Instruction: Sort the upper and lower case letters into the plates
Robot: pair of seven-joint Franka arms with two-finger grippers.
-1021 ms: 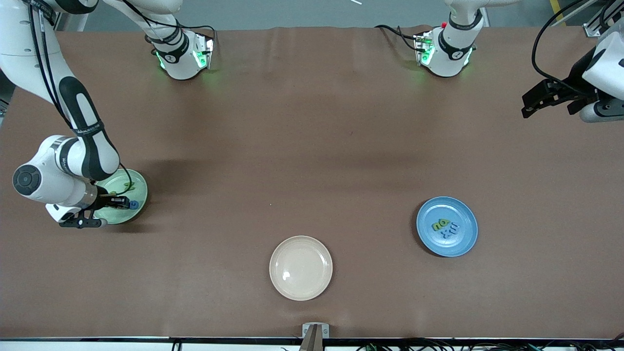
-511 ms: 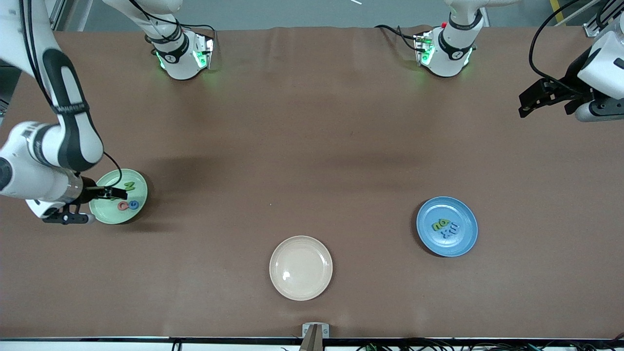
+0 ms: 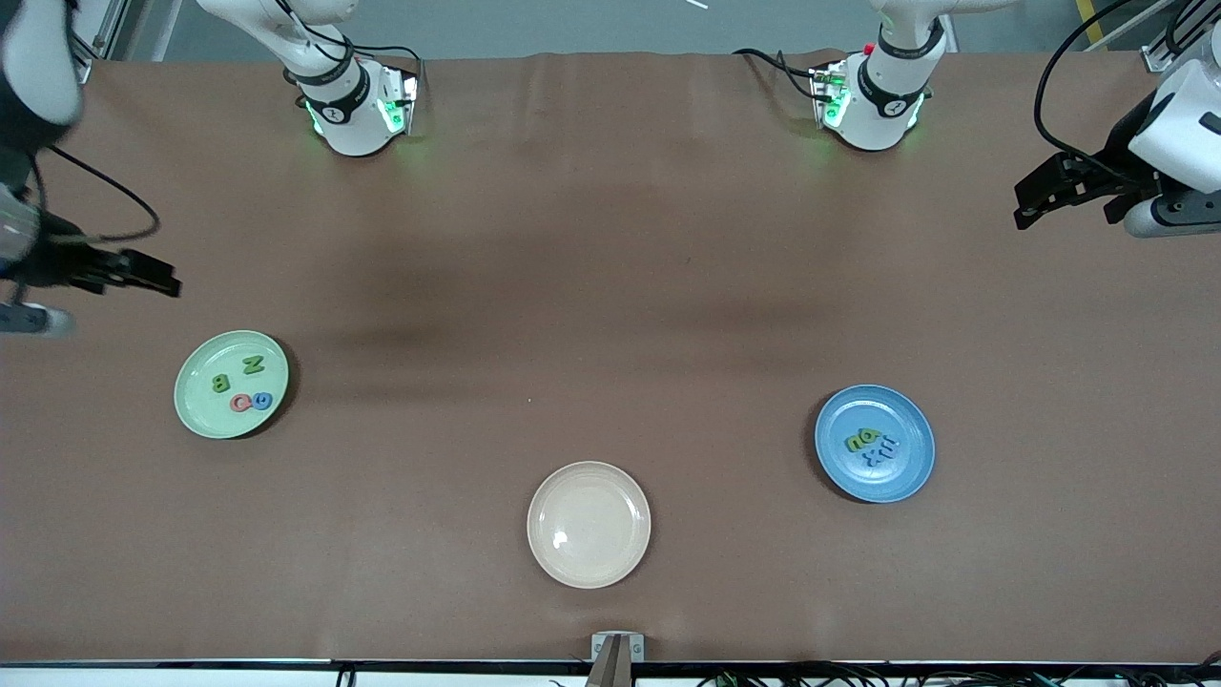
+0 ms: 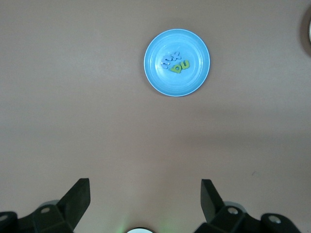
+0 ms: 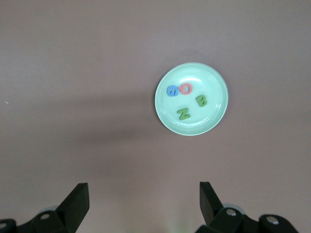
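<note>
Pulling up and away from the green plate [image 3: 231, 385], the right gripper [image 3: 143, 274] is now hanging over bare worktop at the right arm's end, jaws spread wide and holding nothing. A second ago it was down at that plate; now four upper-case letters [image 3: 240, 386] are lying there uncovered, a B, an N and two round ones, red and blue. That looks like the last letter going in: the beige plate [image 3: 589, 524] by the front edge is sitting bare, and no loose letters are showing on the worktop, so the sort is probably finishing.

The left gripper [image 3: 1059, 186] is waiting at the left arm's end, jaws wide and carrying nothing.

The right wrist view is giving the green plate's letters more plainly than the front view. The left wrist view is showing the blue plate [image 4: 199, 48], near the front edge toward the left arm's end, with lower-case letters [image 4: 176, 63] bunched in the middle.
</note>
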